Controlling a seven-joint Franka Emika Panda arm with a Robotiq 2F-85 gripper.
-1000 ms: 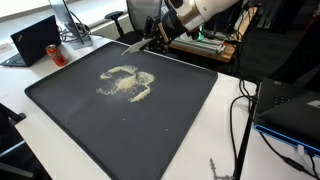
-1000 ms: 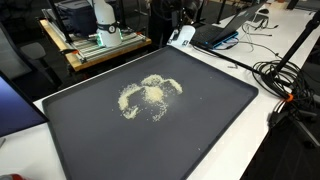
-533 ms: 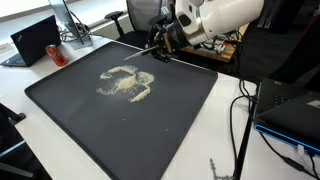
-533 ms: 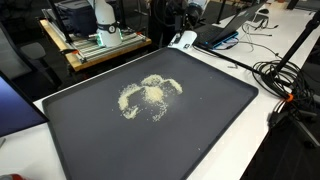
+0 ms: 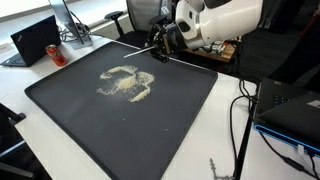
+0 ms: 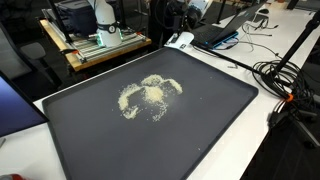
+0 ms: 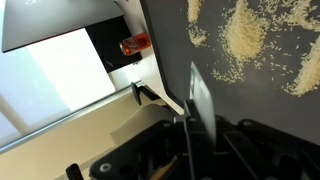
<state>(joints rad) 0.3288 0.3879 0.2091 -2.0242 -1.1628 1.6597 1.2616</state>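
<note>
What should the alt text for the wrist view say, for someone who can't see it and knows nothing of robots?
A dark gripper at the bottom edge pinches a thin grey blade that stands up in front of a black mat. Pale grains lie scattered on the mat at upper right; a small red object sits on the white table beside it.

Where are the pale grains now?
In an exterior view the pale grains lie on the black tray's far half, nearest the gripper and its scraper at the far edge.
</note>
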